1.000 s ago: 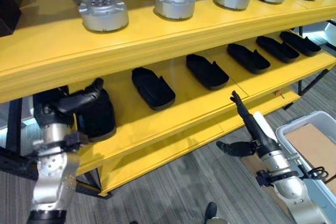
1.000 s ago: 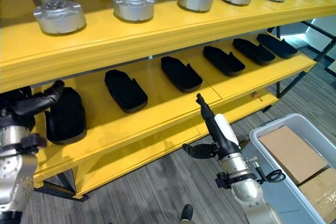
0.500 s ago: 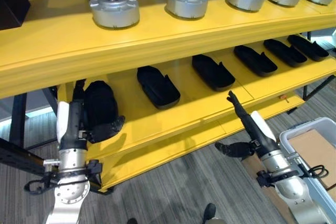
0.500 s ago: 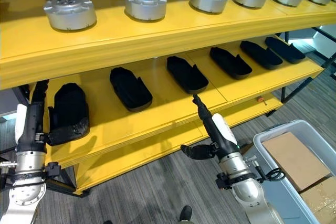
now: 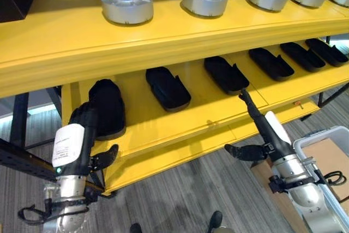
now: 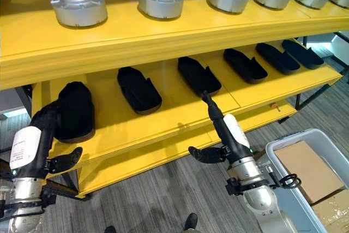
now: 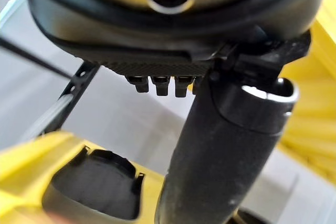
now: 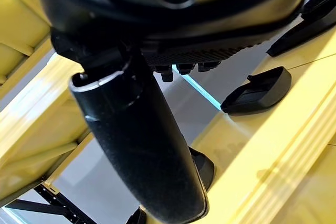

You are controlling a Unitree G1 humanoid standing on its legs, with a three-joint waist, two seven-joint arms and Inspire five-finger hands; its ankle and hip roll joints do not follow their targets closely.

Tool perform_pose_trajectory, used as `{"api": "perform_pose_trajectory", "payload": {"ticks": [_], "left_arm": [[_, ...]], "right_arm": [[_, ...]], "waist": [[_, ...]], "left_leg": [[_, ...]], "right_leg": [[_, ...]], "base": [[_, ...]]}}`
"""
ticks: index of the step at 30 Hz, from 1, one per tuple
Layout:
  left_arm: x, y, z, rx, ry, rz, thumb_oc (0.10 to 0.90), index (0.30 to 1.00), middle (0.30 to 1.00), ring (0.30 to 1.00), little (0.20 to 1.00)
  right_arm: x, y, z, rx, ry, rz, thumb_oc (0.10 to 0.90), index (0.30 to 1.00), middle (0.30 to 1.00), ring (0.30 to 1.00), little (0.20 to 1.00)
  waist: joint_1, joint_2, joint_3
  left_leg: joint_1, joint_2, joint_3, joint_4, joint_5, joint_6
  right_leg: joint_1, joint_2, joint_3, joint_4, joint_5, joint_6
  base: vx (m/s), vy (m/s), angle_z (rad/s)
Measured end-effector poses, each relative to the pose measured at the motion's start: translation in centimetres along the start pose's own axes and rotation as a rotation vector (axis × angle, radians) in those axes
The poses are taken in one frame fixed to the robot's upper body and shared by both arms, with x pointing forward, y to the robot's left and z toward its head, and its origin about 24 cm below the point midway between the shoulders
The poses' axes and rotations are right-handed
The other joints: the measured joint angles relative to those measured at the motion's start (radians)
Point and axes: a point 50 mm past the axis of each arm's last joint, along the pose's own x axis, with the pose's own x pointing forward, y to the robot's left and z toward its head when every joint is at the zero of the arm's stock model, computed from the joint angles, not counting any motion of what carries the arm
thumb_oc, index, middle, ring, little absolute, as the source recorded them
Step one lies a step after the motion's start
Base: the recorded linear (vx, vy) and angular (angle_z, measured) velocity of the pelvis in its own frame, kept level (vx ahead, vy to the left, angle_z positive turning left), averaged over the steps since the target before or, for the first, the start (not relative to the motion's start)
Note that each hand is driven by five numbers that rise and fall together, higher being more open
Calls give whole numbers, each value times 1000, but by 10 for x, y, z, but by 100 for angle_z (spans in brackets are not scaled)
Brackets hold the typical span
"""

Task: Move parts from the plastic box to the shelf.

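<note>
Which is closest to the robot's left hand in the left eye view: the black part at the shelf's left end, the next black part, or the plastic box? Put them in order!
From the left hand:
1. Leftmost black part, just beside the hand.
2. Second black part, further right on the shelf.
3. Plastic box, far right on the floor.

Yellow shelf (image 5: 180, 45), silver round parts (image 5: 126, 4) above, apparently black parts (image 5: 167, 88) below

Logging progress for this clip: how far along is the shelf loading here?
Done: six black parts lie in a row on the yellow shelf, the leftmost black part by the left hand. In hand: nothing; the left hand and right hand are both open. Left: the plastic box shows cardboard, so any remaining parts cannot be seen.
</note>
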Motion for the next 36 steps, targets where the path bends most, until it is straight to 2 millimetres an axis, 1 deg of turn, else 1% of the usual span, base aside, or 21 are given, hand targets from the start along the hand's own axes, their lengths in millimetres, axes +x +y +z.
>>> {"api": "perform_pose_trajectory", "payload": {"ticks": [1, 3, 6, 9, 10, 16, 20, 23, 30, 36], "left_arm": [[-4, -5, -6, 31, 18, -29, 900, 1000, 1000, 1000, 1000], [-10, -9, -10, 50, 35, -62, 900, 1000, 1000, 1000, 1000], [-17, -18, -12, 73, 37, -115, 900, 1000, 1000, 1000, 1000], [-19, -24, -12, 64, 37, -142, 900, 1000, 1000, 1000, 1000], [-21, -30, -11, 60, 29, -179, 900, 1000, 1000, 1000, 1000], [-22, -39, -7, 76, -5, -225, 900, 1000, 1000, 1000, 1000], [-27, -57, -6, 52, -8, -298, 900, 1000, 1000, 1000, 1000], [-28, -61, -5, 52, -12, -326, 900, 1000, 1000, 1000, 1000], [-27, -68, -14, 73, 29, -349, 900, 1000, 1000, 1000, 1000], [-34, -80, -32, 110, 115, -407, 900, 1000, 1000, 1000, 1000]], "right_arm": [[0, 0, 0, 0, -2, -1, 900, 1000, 1000, 1000, 1000], [0, 0, 1, 0, -6, -2, 900, 1000, 1000, 1000, 1000], [1, -1, 1, -1, -10, -15, 900, 1000, 1000, 1000, 1000], [1, -1, 1, -1, -11, -18, 900, 1000, 1000, 1000, 1000], [1, -2, 1, -1, -11, -25, 900, 1000, 1000, 1000, 1000], [1, -3, 1, -1, -11, -43, 900, 1000, 1000, 1000, 1000], [1, -3, 1, -1, -11, -53, 900, 1000, 1000, 1000, 1000], [1, -3, 1, -1, -11, -56, 900, 1000, 1000, 1000, 1000], [1, -4, 1, -1, -12, -70, 900, 1000, 1000, 1000, 1000], [1, -4, 1, -1, -13, -78, 900, 1000, 1000, 1000, 1000]], "waist": [[2, 0, 0], [4, -1, 1], [7, -2, 1], [7, -3, 2], [6, -3, 2], [5, -5, 3], [4, -5, 3], [2, -6, 3], [1, -8, 2], [-1, -17, 0]], "left_leg": [[0, 0, 0, 0, 0, 0], [-1, 0, 0, 0, 0, 0], [-2, 0, -4, 0, 0, 1], [-3, 0, -5, 0, 0, 0], [-4, 0, -6, 0, 0, 0], [-5, 0, -8, 0, 0, 0], [-5, 0, -9, 0, 0, 0], [-4, 0, -8, 0, 0, 0], [-4, 0, -8, 0, 1, -1], [3, 0, -5, 0, 0, 0]], "right_leg": [[0, 0, 0, 0, 0, 0], [1, 0, 0, 0, 0, 0], [1, 0, -2, 0, -1, 1], [2, 0, -3, 0, -1, 1], [2, 0, -3, 0, -1, 1], [1, 0, -5, 0, -1, 1], [2, 0, -6, 0, -1, 1], [2, 0, -5, 0, -1, 1], [2, 0, -5, 0, 0, 0], [5, 1, -1, 0, 0, 0]], "base": [[0, 0, 0], [0, 0, 0], [0, -6, 2], [0, -5, 1], [0, 0, 0], [0, 0, 0], [0, 0, 0], [0, 0, 0], [0, 0, 0], [0, 0, 0]]}}
